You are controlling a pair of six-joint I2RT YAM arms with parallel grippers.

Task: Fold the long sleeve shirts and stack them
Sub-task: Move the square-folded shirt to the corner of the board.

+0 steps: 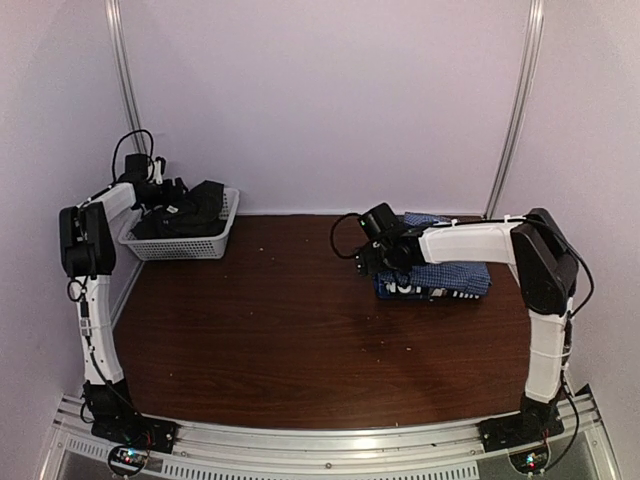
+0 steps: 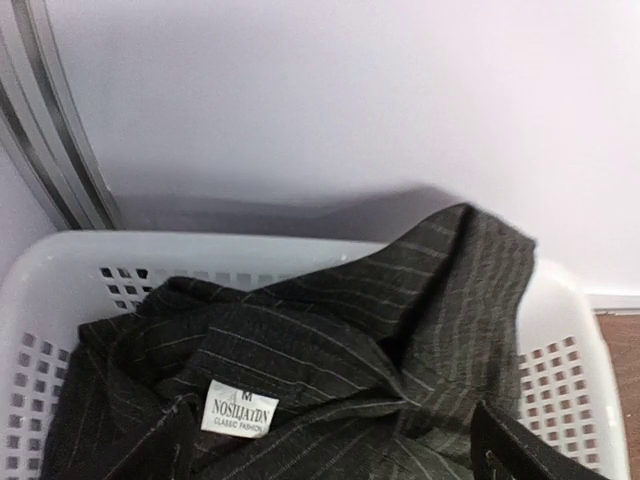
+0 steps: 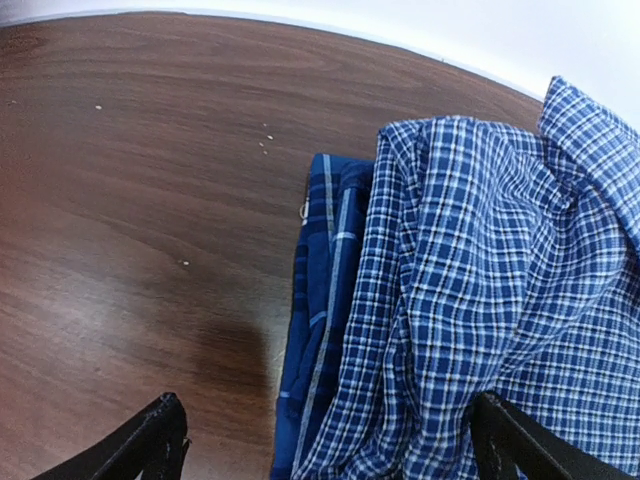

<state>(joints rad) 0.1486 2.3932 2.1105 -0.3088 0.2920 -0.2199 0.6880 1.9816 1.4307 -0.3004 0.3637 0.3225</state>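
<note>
A black pinstriped long sleeve shirt (image 2: pixel 330 330) lies crumpled in the white mesh basket (image 2: pixel 60 300), its neck label (image 2: pixel 240 408) facing up. My left gripper (image 2: pixel 340 462) hovers open just above it, and one fingertip (image 2: pixel 515 450) shows at the lower right. At the back right of the table, a blue-white checked shirt (image 3: pixel 500 280) lies on top of a darker blue one (image 3: pixel 325 300). A navy layer with white lettering (image 1: pixel 412 290) shows at the front of the stack (image 1: pixel 440 270). My right gripper (image 3: pixel 335 455) stands open over the stack's left edge, holding nothing.
The basket (image 1: pixel 215 243) sits in the back left corner against the wall. Brown wooden table (image 1: pixel 300 330) stretches between basket and stack. Metal posts (image 1: pixel 125 80) rise at the back left and the back right.
</note>
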